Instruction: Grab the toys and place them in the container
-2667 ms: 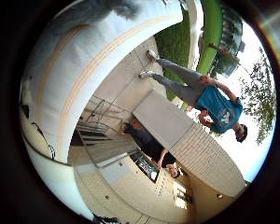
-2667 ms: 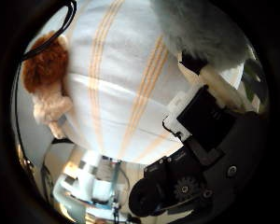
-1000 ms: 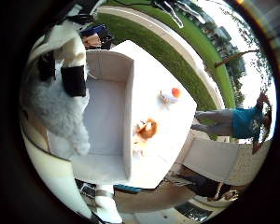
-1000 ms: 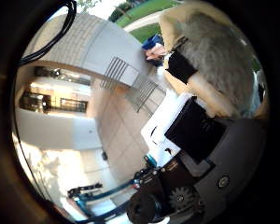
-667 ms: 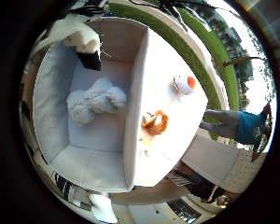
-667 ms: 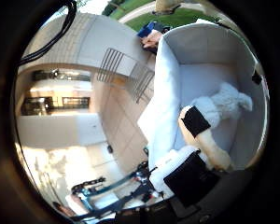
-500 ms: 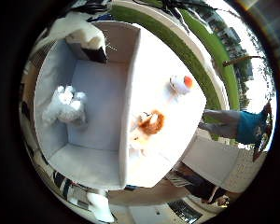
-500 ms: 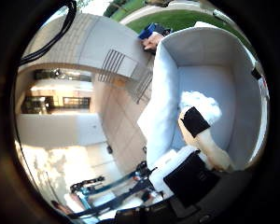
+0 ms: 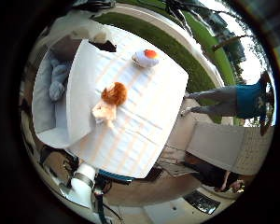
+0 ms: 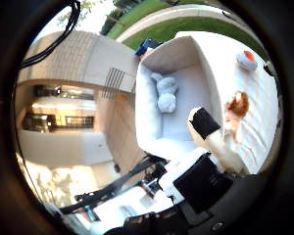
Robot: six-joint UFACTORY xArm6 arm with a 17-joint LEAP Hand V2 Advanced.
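A white container (image 10: 147,115) stands on the table, and a grey-white plush toy (image 10: 165,94) lies inside it on the floor. On the striped white tablecloth (image 9: 149,116) lie a plush lion (image 9: 110,100) with an orange mane and, further off, a small white toy with an orange top (image 9: 145,57). My hand (image 10: 208,166) hovers high above the container's near end. One black-tipped finger (image 10: 204,123) sticks out straight and nothing is held.
A person (image 9: 233,100) stands on the paving past the table's far side. A blue object (image 10: 147,47) sits by the container's far end. Grass runs behind the table. A white post (image 9: 81,184) stands below the table's edge.
The grey plush left my hand and dropped into the container, where it now lies. The hand has since drawn back and higher, so the table with both other toys shows.
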